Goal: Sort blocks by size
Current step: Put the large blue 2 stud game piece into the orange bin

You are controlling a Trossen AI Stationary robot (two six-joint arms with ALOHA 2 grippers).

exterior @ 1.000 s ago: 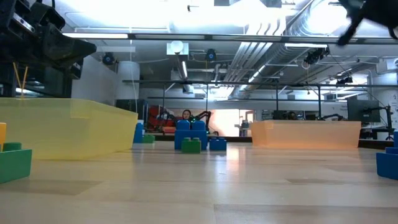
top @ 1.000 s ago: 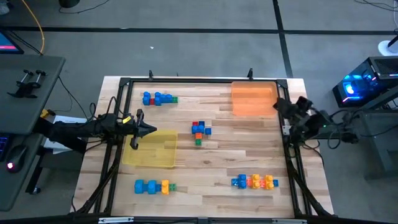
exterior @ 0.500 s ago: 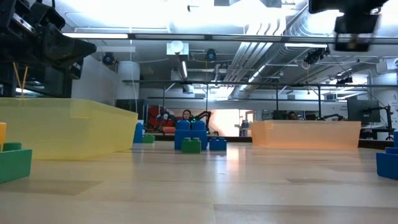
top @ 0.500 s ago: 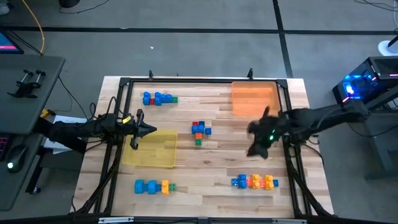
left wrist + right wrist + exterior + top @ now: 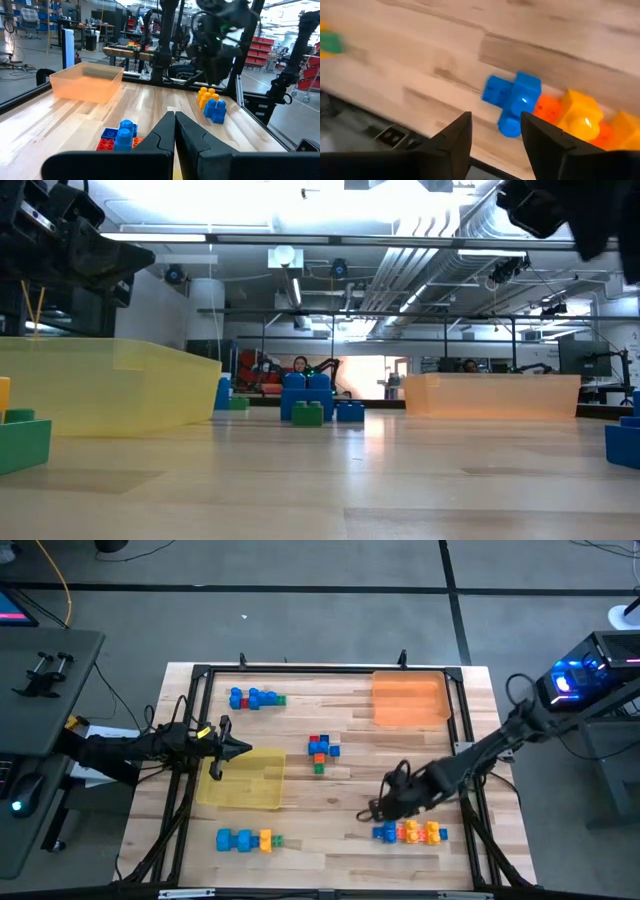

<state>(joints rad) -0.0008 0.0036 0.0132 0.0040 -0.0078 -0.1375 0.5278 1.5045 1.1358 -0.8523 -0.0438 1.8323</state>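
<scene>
The blocks lie on the table in four small clusters: far left (image 5: pixel 256 698), centre (image 5: pixel 322 750), near left (image 5: pixel 243 839) and near right (image 5: pixel 410 832). My right gripper (image 5: pixel 378 810) is open and empty, just beyond the left end of the near-right cluster. In the right wrist view (image 5: pixel 495 145) a blue block (image 5: pixel 514 100) at that end shows beyond the gap between the fingers, with orange and yellow blocks beside it. My left gripper (image 5: pixel 240 749) is shut and empty, above the far left corner of the yellow tray (image 5: pixel 243 782); it also shows in its own wrist view (image 5: pixel 175 125).
An orange tray (image 5: pixel 408 698) stands at the far right and the yellow tray at the middle left. A black frame (image 5: pixel 200 675) runs around the table. Bare wood lies between the clusters. In the low view the right arm (image 5: pixel 570 210) hangs at the top right.
My right arm has swung in from the table's right edge, gone toward the near edge and the left, and come down over the near-right cluster of blocks. No block has moved.
</scene>
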